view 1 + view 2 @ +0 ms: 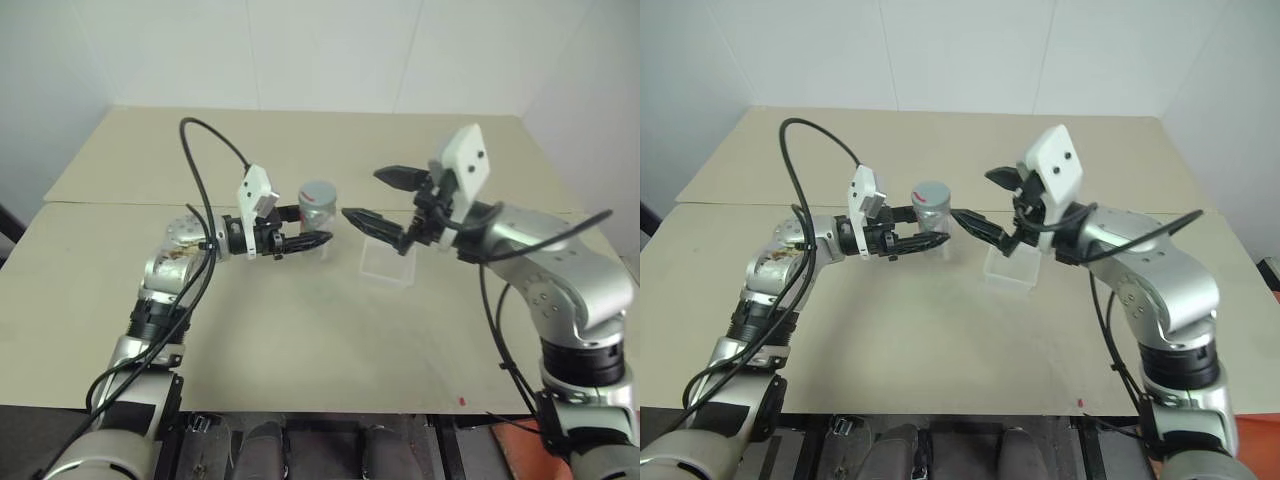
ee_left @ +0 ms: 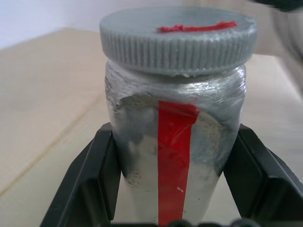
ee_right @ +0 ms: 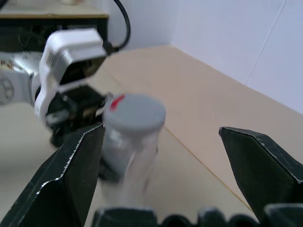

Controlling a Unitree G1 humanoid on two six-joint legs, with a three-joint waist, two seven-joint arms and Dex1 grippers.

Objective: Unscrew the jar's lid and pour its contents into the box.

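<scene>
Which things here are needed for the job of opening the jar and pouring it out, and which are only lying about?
Part of the job:
- jar, gripped by the left hand
- lid, on the jar
- box, on the table
- right hand, open, near the lid

Only there:
- table
- black cable over the left arm

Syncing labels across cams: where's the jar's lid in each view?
Left eye view: lid just left of centre, atop the jar, beside the left gripper.
Right eye view: lid left of centre, same spot.
Left wrist view: lid across the top, red mark on it.
Right wrist view: lid centre-left, past the right gripper.
Shared landmark: the red mark on the lid.
</scene>
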